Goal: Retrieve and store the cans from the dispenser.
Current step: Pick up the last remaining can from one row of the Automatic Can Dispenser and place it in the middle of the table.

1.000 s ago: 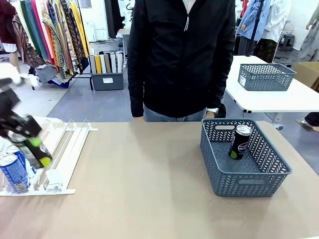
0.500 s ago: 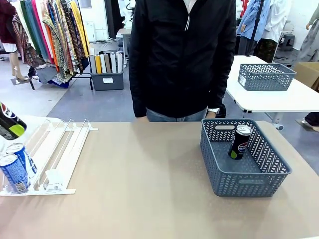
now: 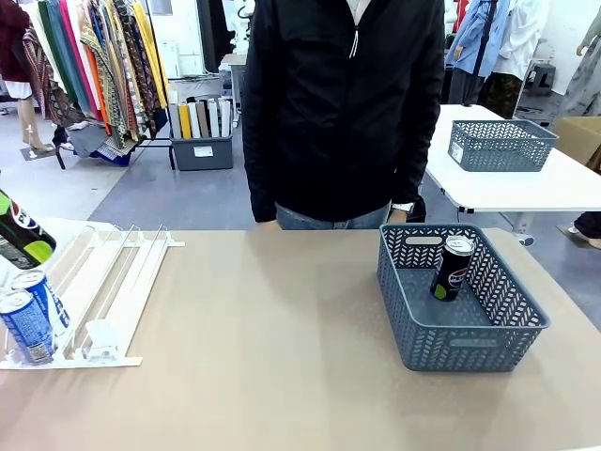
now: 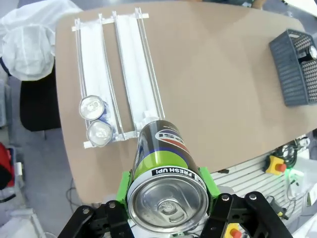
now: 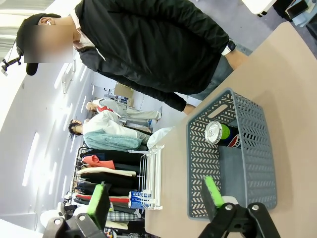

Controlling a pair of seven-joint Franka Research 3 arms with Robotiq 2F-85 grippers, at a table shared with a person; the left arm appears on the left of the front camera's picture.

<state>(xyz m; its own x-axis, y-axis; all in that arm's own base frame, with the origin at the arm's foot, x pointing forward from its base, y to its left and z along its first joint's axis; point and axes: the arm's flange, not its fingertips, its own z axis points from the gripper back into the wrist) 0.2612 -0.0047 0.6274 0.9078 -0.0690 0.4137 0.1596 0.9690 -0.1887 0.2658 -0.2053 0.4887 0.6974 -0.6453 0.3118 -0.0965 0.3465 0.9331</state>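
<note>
My left gripper point(image 4: 166, 184) is shut on a black and green Pepsi can point(image 4: 163, 163), green pads point(image 4: 206, 181) pressed to both its sides. In the front view this can point(image 3: 21, 233) hangs tilted at the left edge, above the white dispenser point(image 3: 122, 272). Two blue cans point(image 3: 28, 318) stand in the dispenser's left lane by the front stops; their silver tops point(image 4: 95, 119) show from above. Another black Pepsi can point(image 3: 453, 268) leans inside the grey basket point(image 3: 451, 331). My right gripper point(image 5: 156, 196) is open in the air, on the near side of the basket point(image 5: 198, 153), holding nothing.
A person in a black jacket point(image 3: 343, 103) stands at the table's far edge, hands down. The brown tabletop point(image 3: 272, 348) lies bare between dispenser and basket. A second table with a grey basket point(image 3: 500, 143) stands behind at the right.
My left gripper has lifted the black and green can up and to the left, away from the dispenser's front. The blue cans and the basket have stayed put.
</note>
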